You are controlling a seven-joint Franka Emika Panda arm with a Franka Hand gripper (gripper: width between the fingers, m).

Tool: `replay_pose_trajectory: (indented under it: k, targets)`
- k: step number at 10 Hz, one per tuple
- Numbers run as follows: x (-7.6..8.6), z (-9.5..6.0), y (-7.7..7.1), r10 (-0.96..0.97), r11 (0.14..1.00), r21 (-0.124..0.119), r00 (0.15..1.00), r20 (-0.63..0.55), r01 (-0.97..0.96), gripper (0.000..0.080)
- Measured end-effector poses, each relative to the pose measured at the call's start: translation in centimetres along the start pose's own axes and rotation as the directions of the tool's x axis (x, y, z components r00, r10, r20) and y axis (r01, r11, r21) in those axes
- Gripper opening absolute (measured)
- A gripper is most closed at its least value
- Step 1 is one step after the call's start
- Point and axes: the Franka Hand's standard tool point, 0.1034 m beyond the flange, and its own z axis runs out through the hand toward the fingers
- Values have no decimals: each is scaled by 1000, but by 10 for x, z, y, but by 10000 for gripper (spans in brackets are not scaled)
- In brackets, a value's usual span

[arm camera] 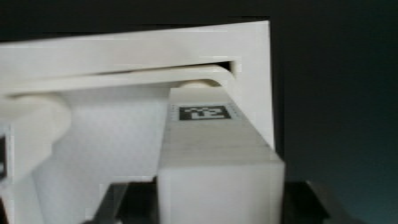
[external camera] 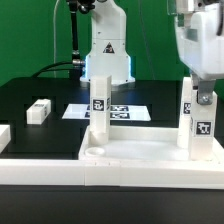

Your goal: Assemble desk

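From my remote station I saw the desk panel (external camera: 140,158) lying flat at the front of the black table (external camera: 30,95), its rimmed side up, pushed against the white rails (external camera: 40,165). One leg (external camera: 99,103) stood upright at the far corner of the panel toward the exterior view's left, and it looked already seated there, though I could not check if it was fully tight. A second leg (external camera: 189,112) stood at the far corner toward the exterior view's right, and the gripper (external camera: 203,100) was just beside it, touching or nearly so. In the wrist view a third leg (arm camera: 217,150), at the near corner on the same side, filled the space between the fingers (arm camera: 39,175), and I judged the gripper was closed on it, probably still turning it in. A fourth leg (external camera: 38,111) lay loose on the table, well apart from the panel toward the exterior view's left; another white piece (external camera: 4,137) showed at the picture edge, too cut off to name. The marker board (external camera: 118,111) lay behind the panel. So I judged over half was done: three legs standing, one corner near the camera still open.
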Motion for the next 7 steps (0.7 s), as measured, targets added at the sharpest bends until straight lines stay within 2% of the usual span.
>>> replay_pose_trajectory:
  k: [1,2,4,5,6,7]
  targets:
    - [-6,1,2,99,994,34,995,19,-100,288]
    - [-12,1,4,102,993,64,994,37,-104,288]
    - [-9,0,5,49,997,58,998,36,-51,289]
    - [-9,1,5,49,997,58,998,35,-51,389]
    - [-9,2,5,28,998,58,999,33,-29,526]
    - [-6,3,5,-215,975,54,977,8,215,526]
